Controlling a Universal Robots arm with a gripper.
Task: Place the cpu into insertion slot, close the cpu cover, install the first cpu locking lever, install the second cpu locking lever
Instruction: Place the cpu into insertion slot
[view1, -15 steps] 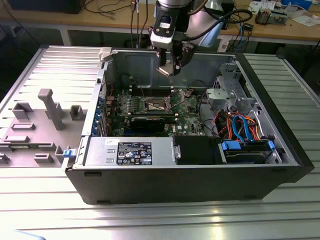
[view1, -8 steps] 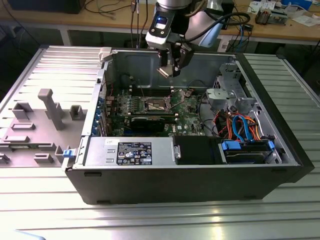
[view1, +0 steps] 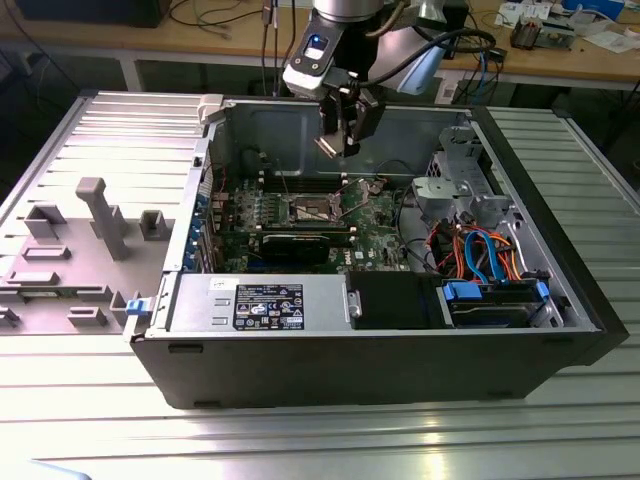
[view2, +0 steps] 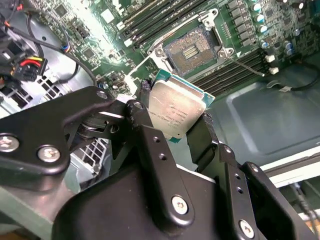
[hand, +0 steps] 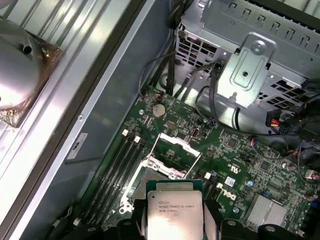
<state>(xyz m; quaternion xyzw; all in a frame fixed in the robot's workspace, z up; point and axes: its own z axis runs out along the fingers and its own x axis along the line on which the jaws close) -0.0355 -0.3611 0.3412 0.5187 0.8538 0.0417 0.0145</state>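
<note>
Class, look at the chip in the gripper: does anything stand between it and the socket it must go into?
Nothing visible does. The gripper holds the chip in the air above the green board. The socket lies open and bare, with its cover frame swung up at one side, off the opening.

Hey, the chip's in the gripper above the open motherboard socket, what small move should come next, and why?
Probably lower the chip slowly toward the socket. The gripper holds it well above the board, the socket lies bare, and its cover stands open.
</note>
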